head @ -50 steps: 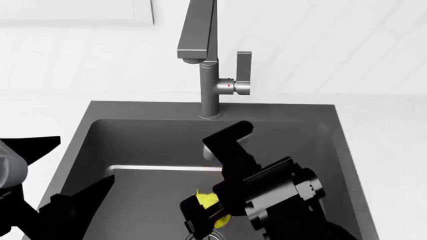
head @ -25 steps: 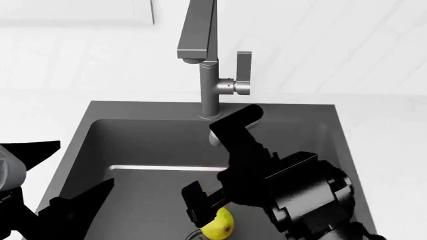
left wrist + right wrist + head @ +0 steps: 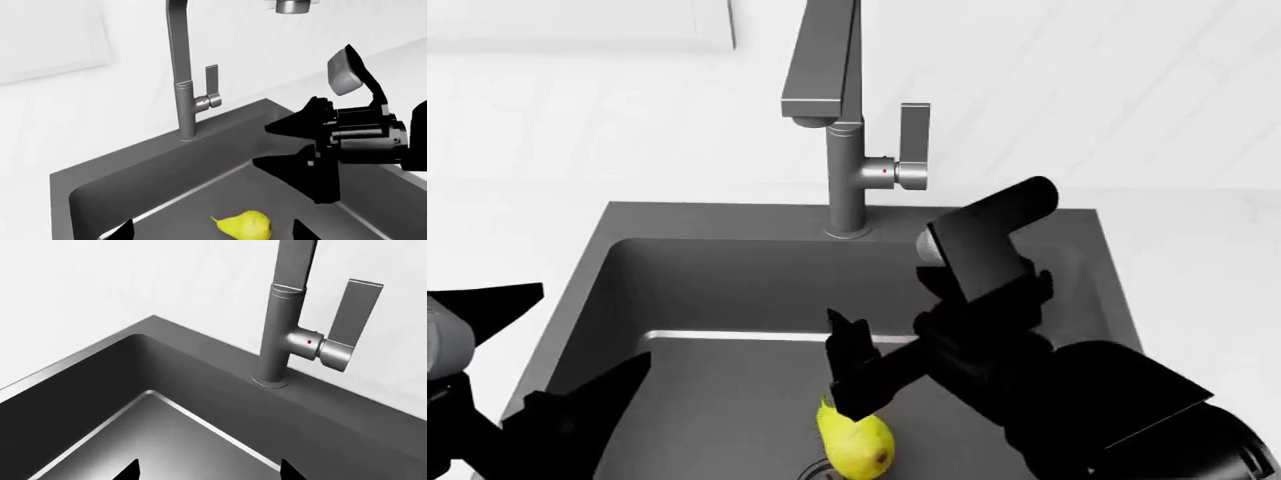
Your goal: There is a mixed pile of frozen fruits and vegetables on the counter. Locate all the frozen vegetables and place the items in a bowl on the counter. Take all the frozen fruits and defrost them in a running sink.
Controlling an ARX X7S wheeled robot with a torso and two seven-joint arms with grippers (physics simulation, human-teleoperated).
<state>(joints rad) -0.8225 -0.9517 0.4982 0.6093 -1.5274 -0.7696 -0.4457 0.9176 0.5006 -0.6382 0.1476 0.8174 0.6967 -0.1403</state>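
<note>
A yellow pear [image 3: 857, 447], the frozen fruit, lies free on the floor of the dark grey sink [image 3: 734, 290], beside the drain; the left wrist view shows this pear [image 3: 245, 225] on its side with the stem outward. My right gripper [image 3: 851, 365] hovers open just above the pear and holds nothing. The left wrist view shows the right gripper [image 3: 267, 146] with its fingers spread. My left gripper [image 3: 547, 350] is open over the sink's left side. The bowl and the frozen vegetables are out of view.
The grey faucet [image 3: 827, 90] stands behind the sink, its side lever [image 3: 914, 135] upright. The right wrist view looks at the faucet [image 3: 290, 315] and lever [image 3: 347, 322]. No water shows at the spout. White counter [image 3: 507, 230] surrounds the basin.
My right gripper opened and let go of the pear, then rose and swung toward the back right. The pear dropped to the sink floor. The left arm barely moved.
</note>
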